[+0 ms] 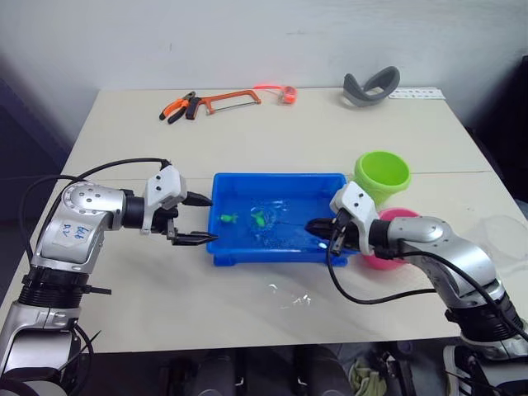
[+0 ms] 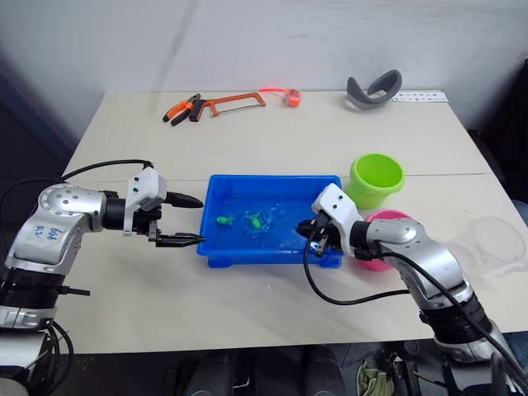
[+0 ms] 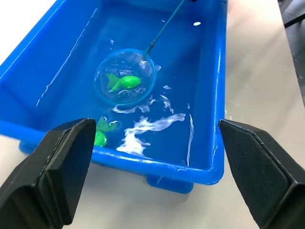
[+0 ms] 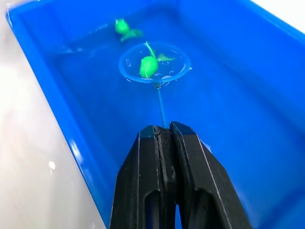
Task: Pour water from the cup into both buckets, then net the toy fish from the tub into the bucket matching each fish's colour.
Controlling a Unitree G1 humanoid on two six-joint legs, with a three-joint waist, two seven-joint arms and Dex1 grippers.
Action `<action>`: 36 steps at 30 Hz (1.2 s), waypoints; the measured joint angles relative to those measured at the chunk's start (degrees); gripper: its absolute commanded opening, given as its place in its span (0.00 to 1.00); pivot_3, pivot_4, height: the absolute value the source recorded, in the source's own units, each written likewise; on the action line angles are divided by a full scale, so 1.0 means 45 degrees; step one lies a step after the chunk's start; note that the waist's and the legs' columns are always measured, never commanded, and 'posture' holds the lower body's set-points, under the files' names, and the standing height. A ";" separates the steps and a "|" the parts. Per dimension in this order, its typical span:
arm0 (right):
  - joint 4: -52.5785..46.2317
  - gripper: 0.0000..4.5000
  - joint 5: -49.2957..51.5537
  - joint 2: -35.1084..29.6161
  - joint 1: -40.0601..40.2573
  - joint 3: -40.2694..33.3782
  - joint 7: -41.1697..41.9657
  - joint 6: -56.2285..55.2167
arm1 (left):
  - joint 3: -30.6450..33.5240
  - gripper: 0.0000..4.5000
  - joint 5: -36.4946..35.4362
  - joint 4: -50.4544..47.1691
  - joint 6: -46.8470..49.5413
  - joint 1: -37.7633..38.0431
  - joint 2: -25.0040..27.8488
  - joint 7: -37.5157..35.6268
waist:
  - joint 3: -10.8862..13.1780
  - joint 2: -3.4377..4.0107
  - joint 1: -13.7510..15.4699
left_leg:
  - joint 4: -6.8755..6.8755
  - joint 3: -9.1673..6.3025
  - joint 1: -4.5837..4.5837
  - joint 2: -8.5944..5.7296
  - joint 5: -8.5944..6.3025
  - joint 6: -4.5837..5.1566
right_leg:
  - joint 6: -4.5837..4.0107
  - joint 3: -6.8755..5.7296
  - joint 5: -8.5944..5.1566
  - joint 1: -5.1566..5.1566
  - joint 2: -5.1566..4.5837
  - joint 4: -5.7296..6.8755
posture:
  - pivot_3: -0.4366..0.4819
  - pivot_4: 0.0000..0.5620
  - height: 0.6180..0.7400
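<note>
Tub [image 3: 209, 90] glossy blue plastic, wet; fish [image 3: 125, 82] shiny green plastic; pincer fingers [image 3: 57, 171] matt black.

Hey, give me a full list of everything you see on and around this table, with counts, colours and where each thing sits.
tub: one, bright blue, table centre, holding water
toy fish: two seen, green; one inside the net hoop, the other loose near the tub's wall
net: one, blue rim, thin handle, hoop in the tub's water
green bucket: one, lime, beyond the tub's right end
pink bucket: one, right of the tub, partly behind the right arm
pliers: one, orange and black, far edge
hacksaw: one, orange frame, beside the pliers
grey curved band: one, far right
left end effector: open, at the tub's left end
right end effector: shut on the net's handle
</note>
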 measured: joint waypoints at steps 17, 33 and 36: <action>-0.3372 0.00 0.2675 -0.1942 0.1621 -0.6730 -0.1234 0.3592 | -0.0197 0.99 -0.0997 0.1575 0.0680 -0.2357 -0.3158 0.0594 | -0.0001 -0.0003 0.0141 | 0.0009 -0.0001 0.0000 -0.0002 0.0001 0.0009 | 0.0013 0.0002 0.0007 0.0014 0.0006 -0.0007 | 0.48 0.27 1.00; -0.1092 0.00 -0.0742 -0.4892 0.3761 -0.7465 -0.1426 0.0310 | -0.0730 0.99 -0.0515 0.3054 -0.0864 -0.3199 -0.4178 0.0325 | 0.0000 -0.0004 0.0000 | 0.0006 0.0022 0.0007 -0.0007 0.0005 0.0016 | 0.0018 0.0016 0.0010 0.0009 0.0004 -0.0035 | 0.48 0.27 1.00; -0.0165 0.00 -0.2390 -0.5657 0.4035 -0.6458 -0.1316 -0.2087 | -0.0726 0.99 -0.0503 0.3026 -0.0855 -0.3197 -0.4172 0.0332 | 0.0000 -0.0004 -0.0015 | 0.0005 0.0029 0.0013 -0.0006 0.0005 0.0014 | 0.0019 0.0019 0.0009 0.0009 0.0004 -0.0052 | 0.48 0.27 1.00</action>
